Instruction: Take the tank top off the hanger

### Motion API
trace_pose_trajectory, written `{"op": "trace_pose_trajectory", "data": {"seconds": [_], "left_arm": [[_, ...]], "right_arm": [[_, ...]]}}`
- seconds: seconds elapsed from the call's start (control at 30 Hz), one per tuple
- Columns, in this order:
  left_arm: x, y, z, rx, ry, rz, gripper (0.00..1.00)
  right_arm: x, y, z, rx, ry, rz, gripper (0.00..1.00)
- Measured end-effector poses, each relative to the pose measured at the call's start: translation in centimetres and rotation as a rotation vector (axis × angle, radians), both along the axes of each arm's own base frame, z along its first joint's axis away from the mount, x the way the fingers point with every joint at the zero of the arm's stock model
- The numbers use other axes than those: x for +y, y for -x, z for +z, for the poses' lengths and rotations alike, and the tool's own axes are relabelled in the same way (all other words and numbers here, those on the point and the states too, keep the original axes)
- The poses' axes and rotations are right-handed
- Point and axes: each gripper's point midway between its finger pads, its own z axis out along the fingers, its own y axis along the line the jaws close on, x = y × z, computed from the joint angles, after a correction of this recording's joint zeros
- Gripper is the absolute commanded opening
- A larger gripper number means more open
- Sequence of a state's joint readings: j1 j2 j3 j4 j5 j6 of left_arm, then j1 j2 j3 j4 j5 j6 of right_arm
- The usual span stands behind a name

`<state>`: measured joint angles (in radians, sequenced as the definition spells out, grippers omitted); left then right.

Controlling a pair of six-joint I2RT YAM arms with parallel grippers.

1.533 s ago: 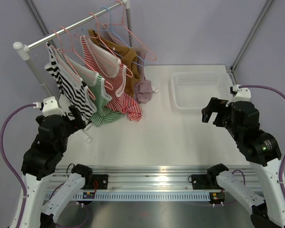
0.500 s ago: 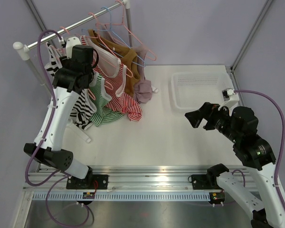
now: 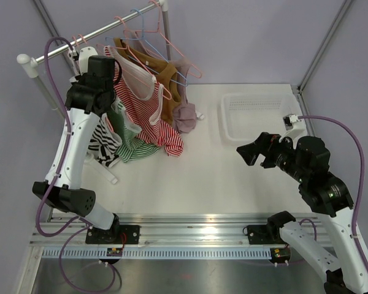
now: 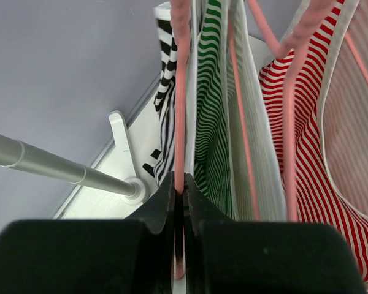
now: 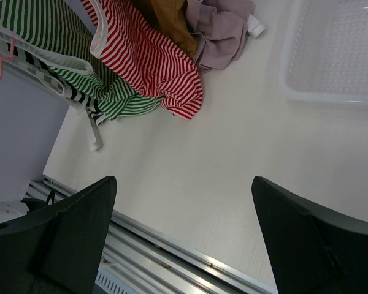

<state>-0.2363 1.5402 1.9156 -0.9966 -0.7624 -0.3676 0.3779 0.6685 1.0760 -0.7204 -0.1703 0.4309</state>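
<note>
Left claw (image 4: 178, 195) is clenched on a pink hanger (image 4: 180, 92) wire near the rail (image 4: 43, 164), between the black-and-white tank top (image 4: 165, 110) and the green striped tank top (image 4: 210, 122). Can't tell which top it carries. Right claw (image 3: 251, 153) is released over the table (image 3: 221, 177). Lift the hook clear and avoid snagging neighbouring hangers.

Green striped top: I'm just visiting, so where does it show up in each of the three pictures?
Top external: the green striped top hangs at left, on the rack.
Left wrist: the middle, right of the pink hanger that the left gripper is shut on.
Right wrist: the top left corner.
Shared landmark: the red striped top, next to it in every view.
</note>
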Motion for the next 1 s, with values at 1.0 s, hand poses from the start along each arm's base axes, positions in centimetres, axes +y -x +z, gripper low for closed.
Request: {"op": "trace_pose_trajectory", "data": {"seconds": [1.0], "left_arm": [[-4.7, 17.5, -2.4, -0.061, 0.341, -0.395, 0.00]], "right_arm": [[1.8, -2.0, -0.6, -0.005, 0.025, 0.078, 1.00]]}}
